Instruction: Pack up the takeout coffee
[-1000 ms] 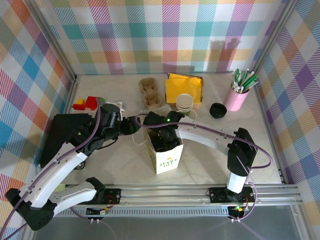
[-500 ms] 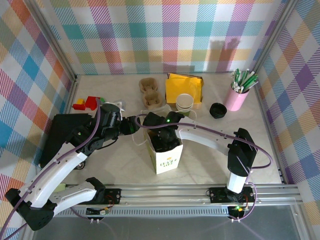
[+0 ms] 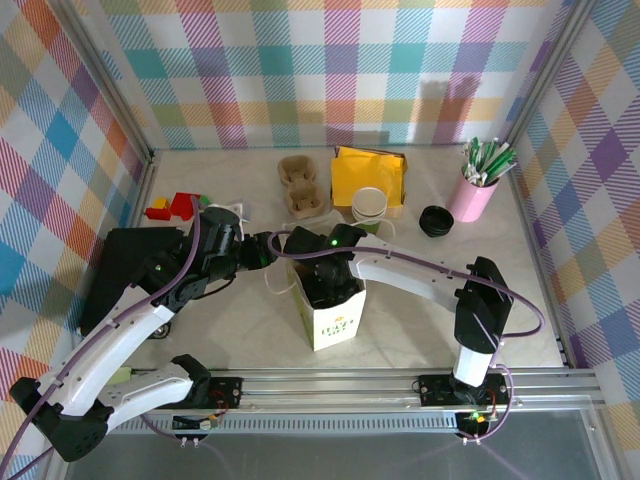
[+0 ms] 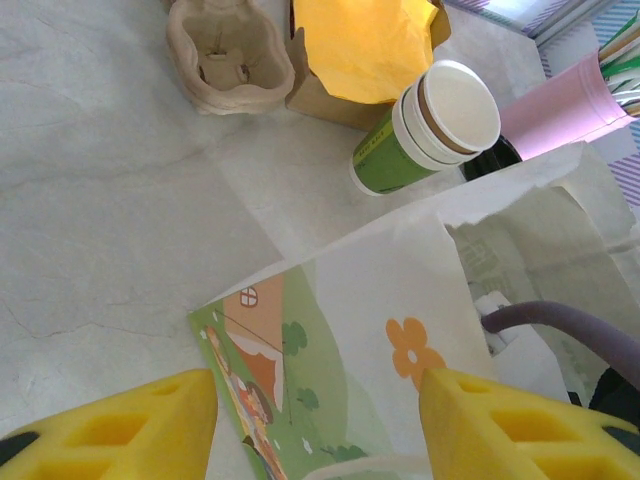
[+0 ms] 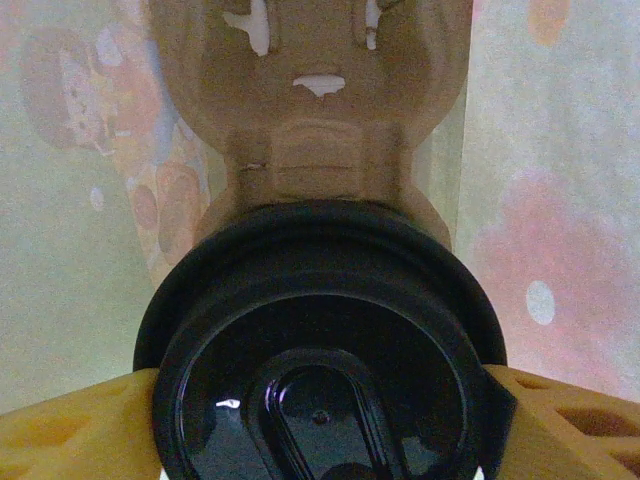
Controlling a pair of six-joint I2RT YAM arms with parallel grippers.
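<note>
Coffee (image 5: 320,340) within right claw (image 5: 315,425) (seemingly gripped).

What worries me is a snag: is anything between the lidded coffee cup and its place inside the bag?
Nothing visible blocks it. The right gripper holds the coffee cup already inside the paper bag; ahead lies only a cardboard cup carrier, seemingly its seat.

Bag (image 3: 331,312) stands mid-surface (image 3: 230,320), toward the near edge. Right pincer (image 3: 322,287) is down inside it w/ the takeout coffee (image 5: 320,340) between its fingers. A cup carrier (image 5: 310,120) lies beyond the lid, prob. on the bag floor. Left pincer (image 3: 262,250) is just left of the bag. Behind the bag: cup stack (image 3: 369,207), napkins (image 3: 368,172), 2nd carrier (image 3: 303,183). Stick cup (image 3: 472,195) is at far right.
</note>
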